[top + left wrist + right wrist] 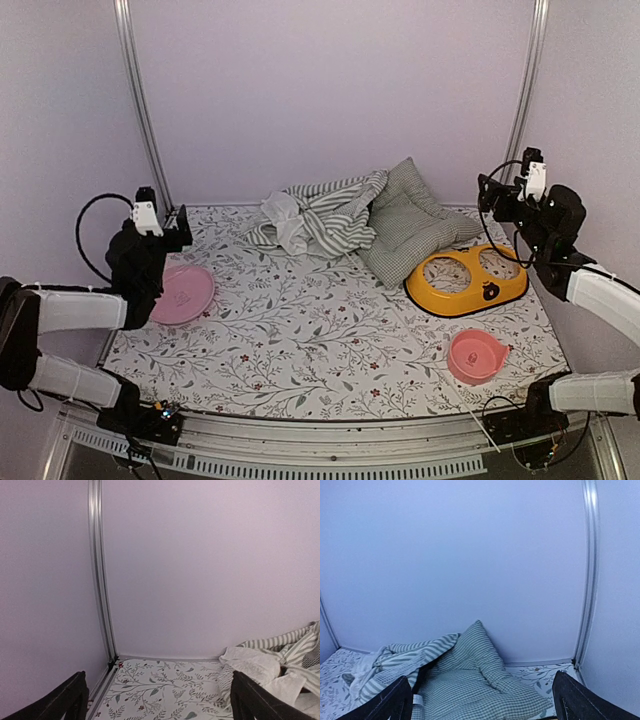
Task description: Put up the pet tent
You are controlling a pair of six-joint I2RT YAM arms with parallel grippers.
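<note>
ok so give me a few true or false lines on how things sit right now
1. The pet tent stands upright on its poles. False: it lies crumpled at the back of the table.
2. The left gripper and right gripper are both open and empty. True.
3. The pink plate lies on the right side. False: it lies on the left side.
4. The gingham cushion touches the pet tent. True.
</note>
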